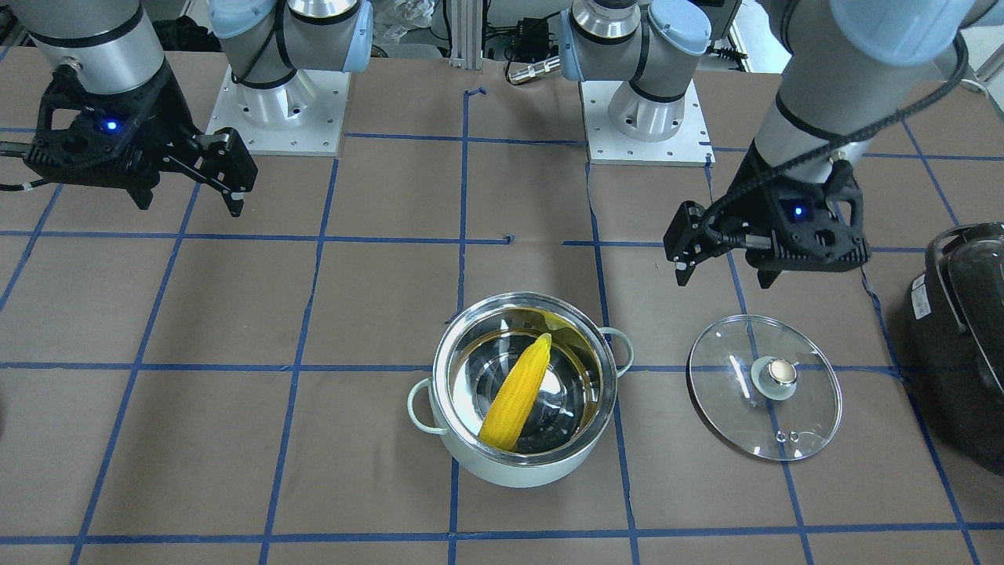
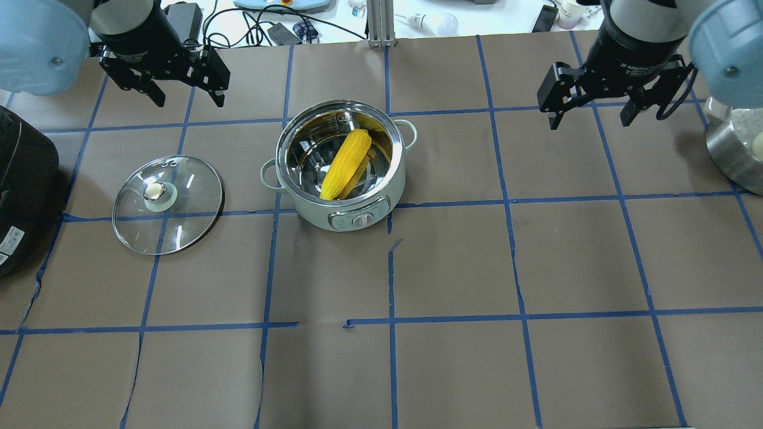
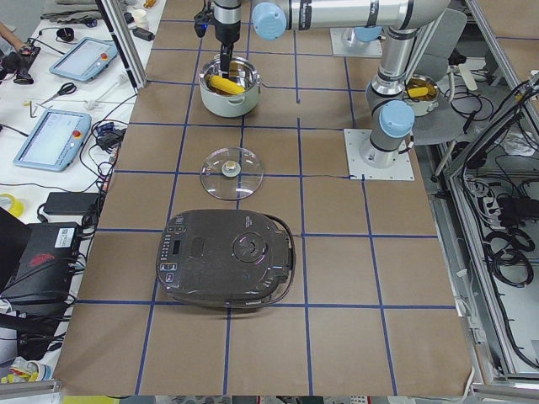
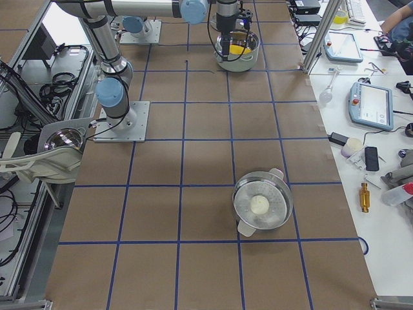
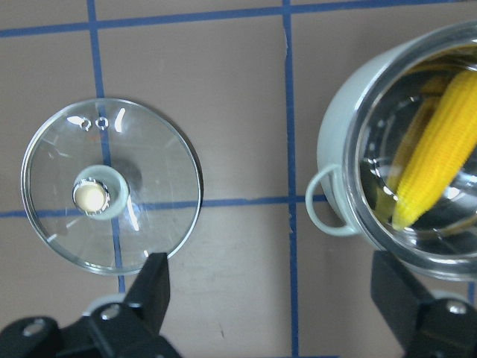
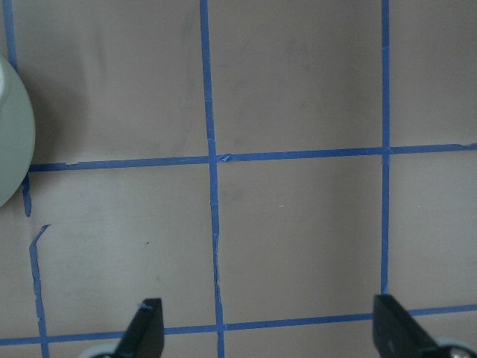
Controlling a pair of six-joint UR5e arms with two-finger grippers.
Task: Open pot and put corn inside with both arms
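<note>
The pale mint-green pot (image 1: 549, 469) (image 2: 357, 215) stands open at the table's middle. The yellow corn (image 1: 518, 392) (image 2: 347, 164) lies slanted inside it on the steel bottom. The clear glass lid (image 1: 729, 408) (image 2: 191, 196) with its pale knob lies flat on the table on my left side of the pot. My left gripper (image 1: 723, 275) (image 2: 189, 95) is open and empty, raised above the table beyond the lid. Its wrist view shows the lid (image 5: 149, 171), the pot (image 5: 335, 149) and the corn (image 5: 440, 149) below. My right gripper (image 1: 190, 204) (image 2: 589, 119) is open and empty, raised far from the pot.
A large black appliance (image 1: 961, 337) (image 2: 18, 185) sits at the table's left end beside the lid. A steel pot (image 2: 736, 149) (image 4: 248, 187) holding a white item stands at the right end. The arm bases (image 1: 282, 102) (image 1: 643, 110) stand along the robot's side.
</note>
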